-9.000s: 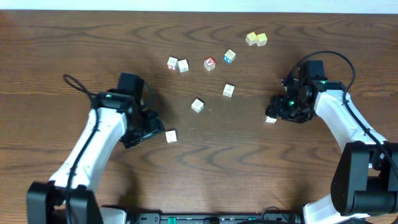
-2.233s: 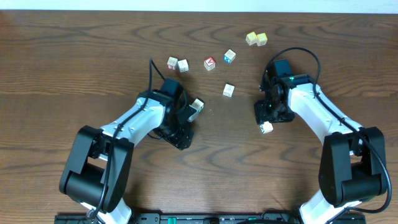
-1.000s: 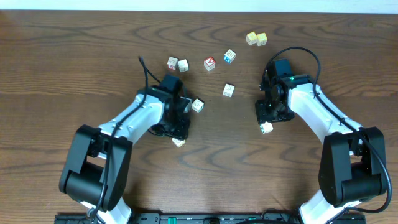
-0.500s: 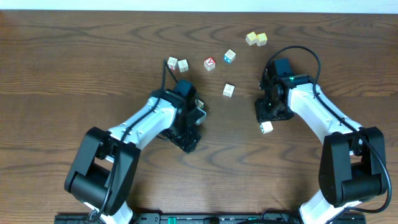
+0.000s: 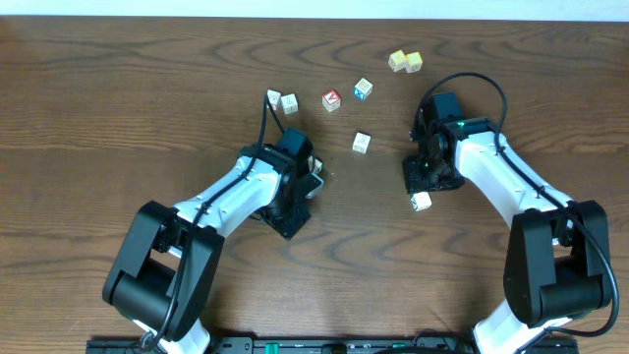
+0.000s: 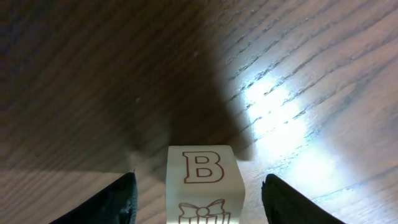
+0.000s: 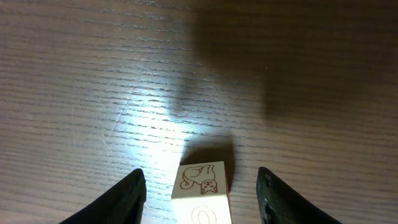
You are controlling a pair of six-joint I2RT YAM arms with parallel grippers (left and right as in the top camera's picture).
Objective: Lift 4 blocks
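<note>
Left jaws wide, straddling pale cream wooden cube marked B (image 6: 203,180), untouched. Right jaws likewise around animal-marked cream wooden cube (image 7: 202,190). Bottoms of both cropped.

Letter B on a cream block (image 6: 202,177)

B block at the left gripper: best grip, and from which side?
Take the B block on its two side faces, left and right of the letter, coming down from above. It sits square between the open fingers of the left gripper, a gap each side, so closing should meet parallel faces.
</note>
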